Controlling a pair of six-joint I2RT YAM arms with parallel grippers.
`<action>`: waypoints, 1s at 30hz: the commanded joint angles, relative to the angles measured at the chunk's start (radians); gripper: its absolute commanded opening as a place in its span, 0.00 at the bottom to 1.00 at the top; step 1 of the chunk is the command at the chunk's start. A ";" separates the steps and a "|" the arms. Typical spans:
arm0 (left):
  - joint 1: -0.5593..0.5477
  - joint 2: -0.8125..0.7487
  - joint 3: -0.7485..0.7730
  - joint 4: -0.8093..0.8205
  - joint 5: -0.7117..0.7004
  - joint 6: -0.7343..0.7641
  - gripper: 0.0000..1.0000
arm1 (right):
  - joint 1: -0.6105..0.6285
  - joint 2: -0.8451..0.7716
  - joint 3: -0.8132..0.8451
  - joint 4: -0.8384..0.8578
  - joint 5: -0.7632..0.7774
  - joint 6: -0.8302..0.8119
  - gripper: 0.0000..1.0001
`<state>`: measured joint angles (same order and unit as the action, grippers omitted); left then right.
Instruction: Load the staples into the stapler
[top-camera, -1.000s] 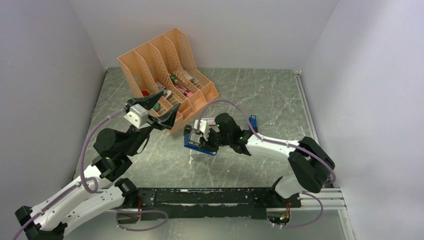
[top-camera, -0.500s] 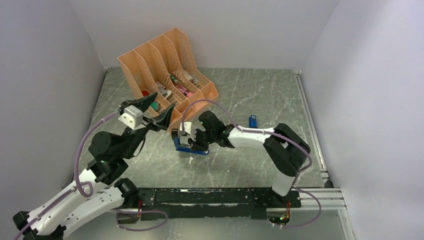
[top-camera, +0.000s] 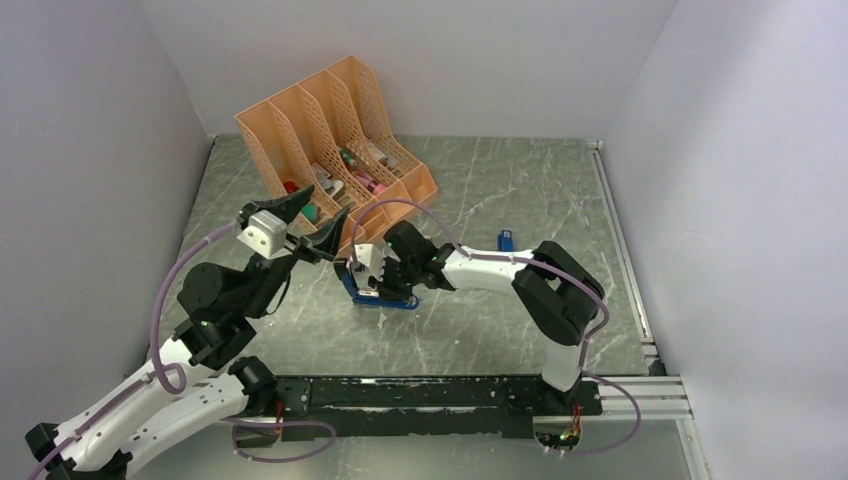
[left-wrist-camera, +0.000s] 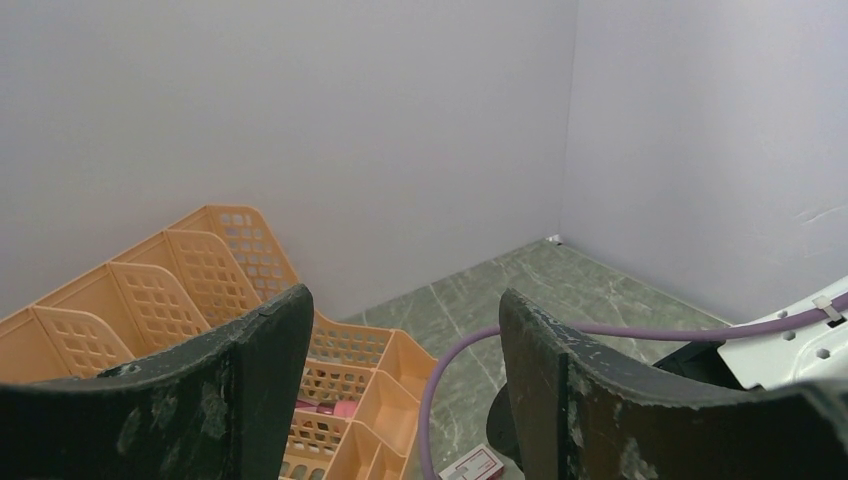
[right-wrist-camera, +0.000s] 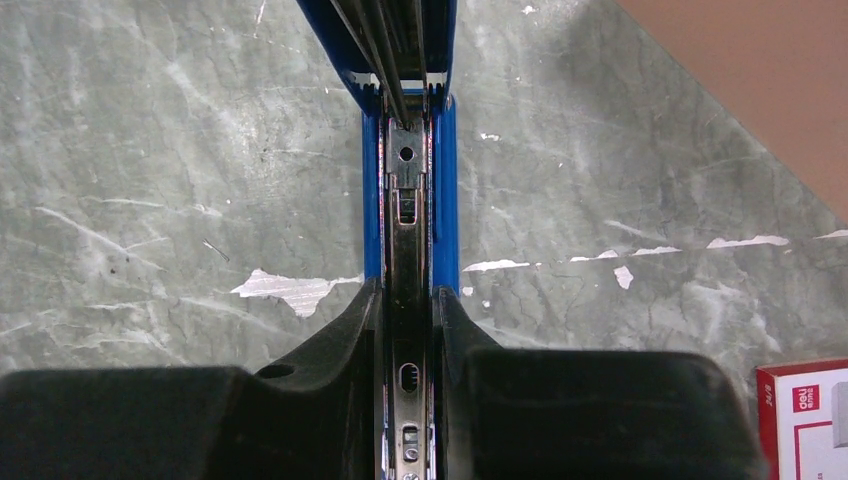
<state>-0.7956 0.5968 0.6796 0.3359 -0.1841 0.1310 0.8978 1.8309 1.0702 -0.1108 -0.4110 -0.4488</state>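
The blue stapler (top-camera: 385, 299) lies opened out on the table, in front of the orange organiser. Its dark metal rail (right-wrist-camera: 405, 180) runs along the blue base (right-wrist-camera: 446, 200) in the right wrist view. My right gripper (top-camera: 372, 280) is low over the table. The gripper (right-wrist-camera: 405, 300) is shut on that rail, with a finger pressed to each side of it. My left gripper (top-camera: 318, 222) hangs open in the air beside the organiser. Nothing sits between its black fingers (left-wrist-camera: 260, 370). The staples are out of view.
An orange mesh desk organiser (top-camera: 330, 150) with several compartments holding small items stands at the back left. A small white-and-red box (right-wrist-camera: 805, 420) lies on the table next to the right gripper. A small blue object (top-camera: 506, 241) sits right of centre. A purple cable (left-wrist-camera: 470, 350) loops nearby.
My right gripper has carried the stapler leftward and down to the table near the organiser. The left gripper shifted slightly left and stayed open.
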 joint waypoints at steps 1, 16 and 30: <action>-0.003 0.008 -0.003 -0.017 -0.020 -0.001 0.72 | 0.012 0.029 0.029 -0.032 0.055 0.011 0.00; -0.002 0.043 0.004 -0.030 -0.049 -0.030 0.72 | 0.026 0.066 0.014 0.000 0.103 0.100 0.00; -0.001 0.040 0.023 -0.717 -0.491 -0.811 0.76 | 0.024 0.045 -0.122 0.108 0.088 0.132 0.00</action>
<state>-0.7956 0.6498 0.6834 -0.0799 -0.5491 -0.3634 0.9184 1.8458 1.0092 0.0380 -0.3279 -0.3363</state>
